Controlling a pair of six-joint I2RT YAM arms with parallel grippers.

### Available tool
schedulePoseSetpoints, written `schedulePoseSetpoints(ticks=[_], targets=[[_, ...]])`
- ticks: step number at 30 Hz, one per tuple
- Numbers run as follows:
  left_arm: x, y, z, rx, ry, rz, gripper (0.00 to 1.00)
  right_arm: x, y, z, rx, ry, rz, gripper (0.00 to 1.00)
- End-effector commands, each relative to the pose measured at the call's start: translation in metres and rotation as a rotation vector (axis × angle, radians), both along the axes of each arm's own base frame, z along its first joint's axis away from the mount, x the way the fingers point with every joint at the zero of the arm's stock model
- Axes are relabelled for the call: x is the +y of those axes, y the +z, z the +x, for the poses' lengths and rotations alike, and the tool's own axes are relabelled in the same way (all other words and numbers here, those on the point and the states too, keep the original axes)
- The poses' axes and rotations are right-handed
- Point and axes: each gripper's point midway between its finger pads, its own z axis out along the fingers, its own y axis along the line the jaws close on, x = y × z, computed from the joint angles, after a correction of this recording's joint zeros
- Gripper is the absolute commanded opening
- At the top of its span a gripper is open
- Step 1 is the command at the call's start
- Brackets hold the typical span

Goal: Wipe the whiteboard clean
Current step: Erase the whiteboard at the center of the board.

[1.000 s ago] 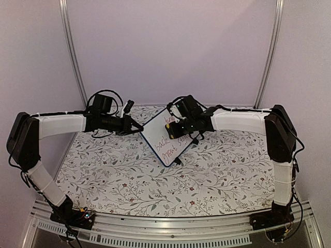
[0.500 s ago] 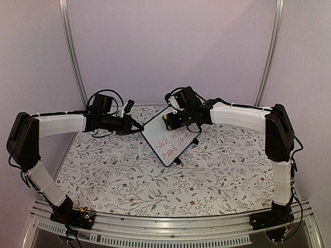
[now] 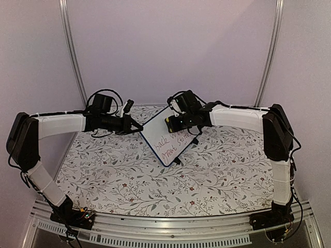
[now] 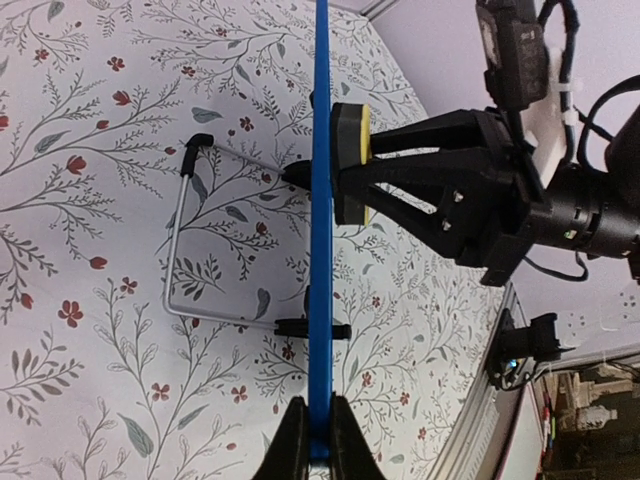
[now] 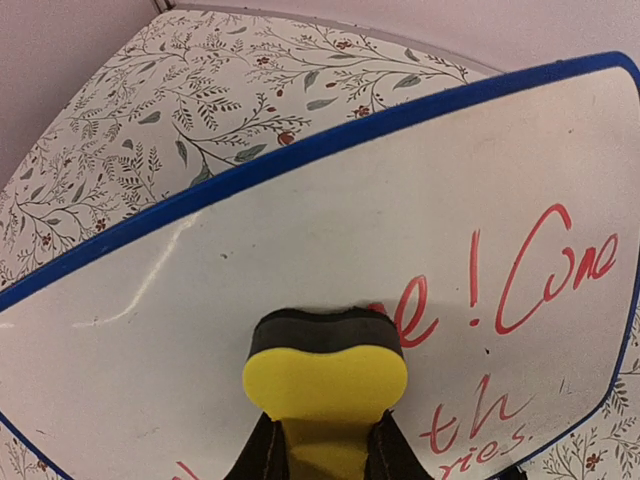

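The whiteboard stands tilted on the floral table, blue-framed, with red and dark handwriting on its lower part. My left gripper is shut on its left edge; the left wrist view shows the board edge-on, clamped between the fingertips of that gripper. My right gripper is shut on a yellow sponge eraser, whose dark face presses on the white surface next to red writing. From the left wrist, the eraser touches the board's front.
A bent wire stand with black feet props the board from behind. The floral cloth covers the table. Metal posts rise at the back corners, and a rail runs along the near edge.
My right gripper slid the eraser up and left across the board's top, then a little back down. The left gripper and the board stayed still.
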Motion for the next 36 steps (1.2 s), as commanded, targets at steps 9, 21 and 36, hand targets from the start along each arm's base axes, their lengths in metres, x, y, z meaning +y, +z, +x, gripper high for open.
schedulePoseSetpoints(ticks=[9, 21, 36], targets=[[-0.011, 0.032, -0.007, -0.069, -0.064, -0.071, 0.06, -0.024, -0.007, -0.011, 0.013, -0.032, -0.039, 0.15], [-0.01, 0.02, -0.003, -0.043, -0.057, -0.06, 0.06, -0.006, 0.022, 0.025, -0.055, -0.008, 0.004, 0.15], [-0.011, 0.018, -0.003, -0.028, -0.064, -0.069, 0.06, -0.034, -0.031, -0.024, 0.105, 0.012, -0.028, 0.15]])
